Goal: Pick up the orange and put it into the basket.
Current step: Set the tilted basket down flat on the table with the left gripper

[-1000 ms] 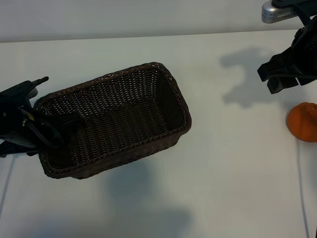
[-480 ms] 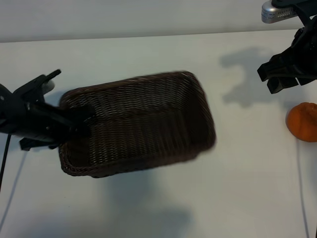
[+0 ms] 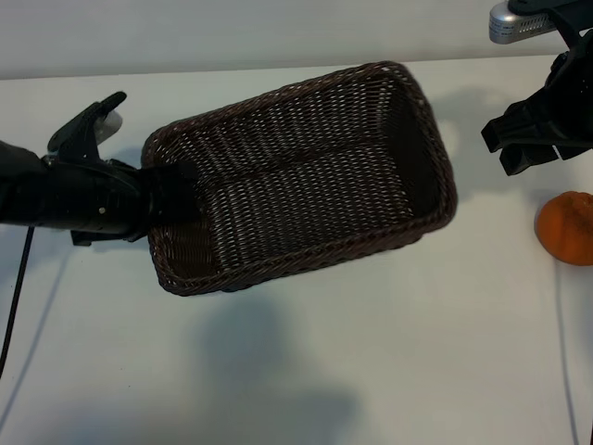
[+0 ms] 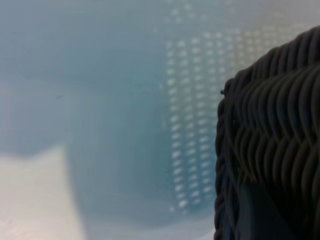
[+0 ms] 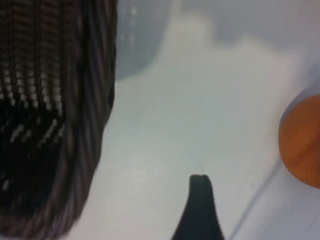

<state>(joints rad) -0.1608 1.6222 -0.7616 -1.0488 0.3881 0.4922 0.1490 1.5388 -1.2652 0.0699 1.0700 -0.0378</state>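
Observation:
The dark brown wicker basket (image 3: 306, 85) hangs tilted above the table and casts a shadow below it. My left gripper (image 3: 171, 199) is shut on the rim of its short left end; up close the weave (image 4: 275, 125) fills one side of the left wrist view. The orange (image 3: 567, 228) lies on the table at the far right, apart from the basket. My right gripper (image 3: 533, 139) hovers open just behind the orange, with nothing between its fingers. In the right wrist view, one dark fingertip (image 5: 201, 205) shows between the basket's end (image 5: 50, 100) and the orange (image 5: 302, 145).
A cable's thin shadow (image 3: 562, 352) runs down the table at the right, below the orange. Another cable (image 3: 18, 297) trails from the left arm. A silver camera housing (image 3: 523, 20) sits on the right arm at the top right.
The left arm has lifted the basket off the table and carried it right, toward the orange, turning it as it went. The right arm and the orange have not moved.

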